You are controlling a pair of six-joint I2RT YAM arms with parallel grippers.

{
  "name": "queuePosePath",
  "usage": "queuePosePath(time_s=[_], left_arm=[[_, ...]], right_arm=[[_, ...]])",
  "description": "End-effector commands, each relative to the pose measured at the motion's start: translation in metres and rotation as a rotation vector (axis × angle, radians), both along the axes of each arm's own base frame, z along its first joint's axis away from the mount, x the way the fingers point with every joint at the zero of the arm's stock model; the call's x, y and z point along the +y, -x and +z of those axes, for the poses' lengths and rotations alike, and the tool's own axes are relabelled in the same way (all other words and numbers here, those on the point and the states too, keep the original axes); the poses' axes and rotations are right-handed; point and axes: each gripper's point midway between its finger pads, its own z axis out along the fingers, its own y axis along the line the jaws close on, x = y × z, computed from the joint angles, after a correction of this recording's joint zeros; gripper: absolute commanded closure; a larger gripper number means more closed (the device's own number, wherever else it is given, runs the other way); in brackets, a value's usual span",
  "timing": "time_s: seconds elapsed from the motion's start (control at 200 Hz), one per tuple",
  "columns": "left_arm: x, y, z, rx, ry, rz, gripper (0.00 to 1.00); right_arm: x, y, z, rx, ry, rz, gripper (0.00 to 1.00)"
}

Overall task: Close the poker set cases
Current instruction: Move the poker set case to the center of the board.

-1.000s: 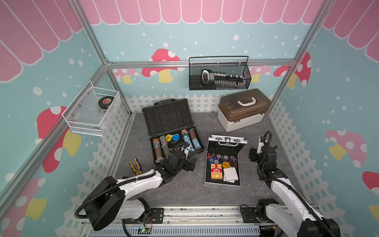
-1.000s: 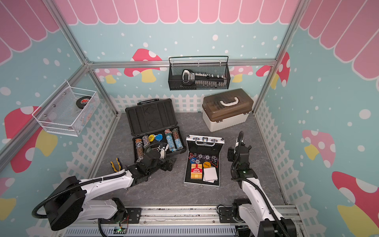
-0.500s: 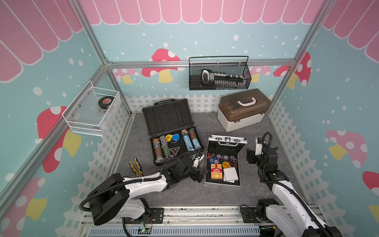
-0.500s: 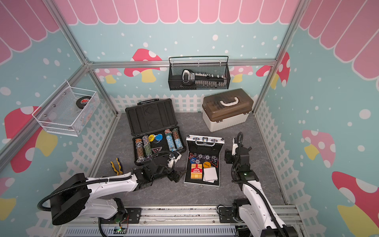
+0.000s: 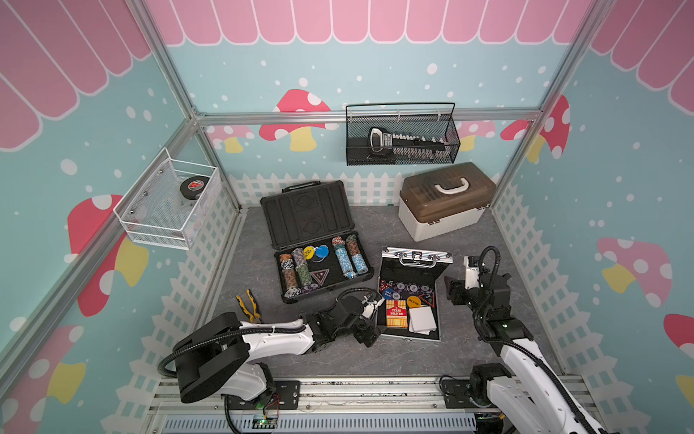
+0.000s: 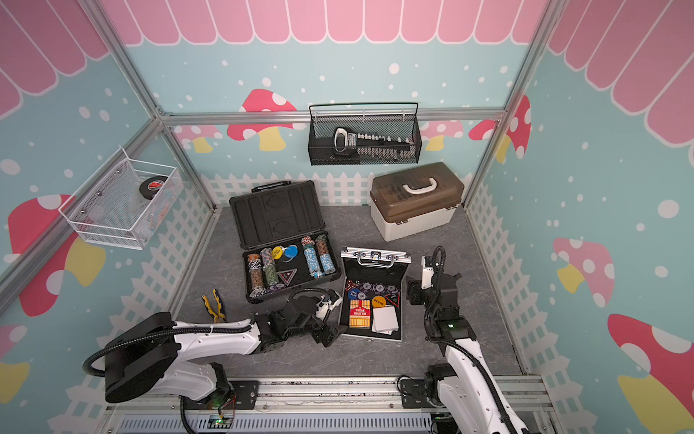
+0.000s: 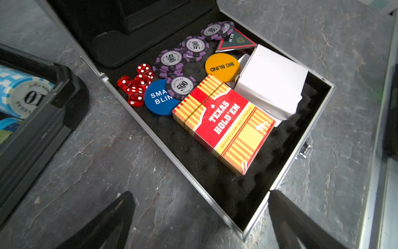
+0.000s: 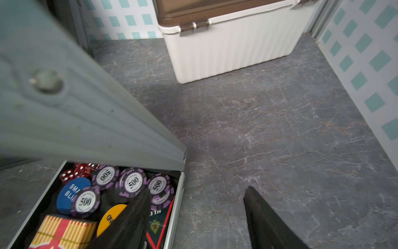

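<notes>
Both poker set cases lie open on the grey floor. The larger black case (image 5: 306, 214) has its lid leaning back and rows of chips in its base. The smaller silver case (image 5: 416, 254) stands with its lid nearly upright over chips, dice and a red card box. My left gripper (image 5: 370, 333) is open at the silver case's near left corner; in the left wrist view that corner (image 7: 243, 231) sits between the fingers of the left gripper (image 7: 200, 198). My right gripper (image 8: 196, 194) is open, in the air just right of the silver case, beside its lid (image 8: 86, 120).
A white storage box with a brown lid (image 5: 443, 210) stands at the back right. Yellow-handled pliers (image 5: 249, 304) lie at the front left. A black wire basket (image 5: 402, 139) and a white wire basket (image 5: 169, 203) hang on the walls. White picket fencing lines the floor's edges.
My left arm has swung right, from the black case's front edge to the silver case's near left corner. My right gripper has shifted left, closer to the silver case's right side.
</notes>
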Motion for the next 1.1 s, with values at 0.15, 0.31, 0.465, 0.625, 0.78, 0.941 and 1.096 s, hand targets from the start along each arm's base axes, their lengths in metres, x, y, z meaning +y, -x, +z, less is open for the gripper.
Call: queuePosePath(time_s=[0.15,0.31,0.465,0.625,0.78,0.941,1.096], left_arm=[[0.004,0.001,0.008,-0.046,-0.019,-0.01,0.03],[0.003,0.002,0.0,-0.037,-0.03,-0.017,0.03],[-0.004,0.009,-0.008,-0.028,-0.082,-0.062,0.03],[-0.01,0.013,-0.015,-0.011,-0.111,-0.089,0.03],[-0.011,0.011,-0.017,-0.02,-0.123,-0.082,0.03],[-0.009,0.005,-0.021,-0.037,-0.141,-0.048,0.03],[-0.006,0.004,-0.029,-0.036,-0.176,-0.036,0.03]], right_arm=[[0.021,0.004,0.022,-0.037,-0.067,0.101,0.31],[0.009,-0.003,0.042,-0.109,-0.053,0.028,0.3],[0.006,-0.012,0.06,-0.156,-0.043,0.003,0.31],[0.012,-0.023,0.071,-0.18,-0.056,0.034,0.31],[0.016,-0.032,0.076,-0.199,-0.065,0.049,0.33],[0.018,-0.036,0.078,-0.216,-0.072,0.056,0.39],[0.019,-0.039,0.078,-0.228,-0.078,0.058,0.46]])
